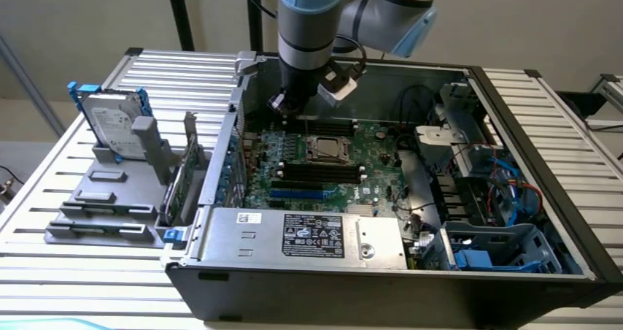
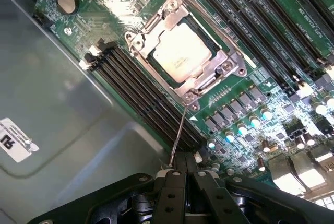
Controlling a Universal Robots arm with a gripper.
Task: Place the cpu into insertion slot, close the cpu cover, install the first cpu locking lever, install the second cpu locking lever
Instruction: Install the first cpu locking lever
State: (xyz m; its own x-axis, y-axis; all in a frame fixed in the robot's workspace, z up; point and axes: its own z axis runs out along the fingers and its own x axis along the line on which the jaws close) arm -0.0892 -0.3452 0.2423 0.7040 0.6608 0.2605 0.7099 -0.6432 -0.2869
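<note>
The cpu (image 2: 181, 54) is in, cpu cover (image 2: 154, 21) down, gripper (image 2: 183, 174) pinched narrow, the raised locking lever (image 2: 178, 130) ending just beside it, so latching likely needs a firm press.

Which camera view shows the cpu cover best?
The wrist view: the cpu cover is close, its silvery frame plain around the cpu. The exterior view shows it as a small distant square on the motherboard.

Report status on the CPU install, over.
Gripper shut, low over the motherboard. CPU seated, CPU cover down over it. One locking lever raised, free end beside the gripper; contact unclear.
</note>
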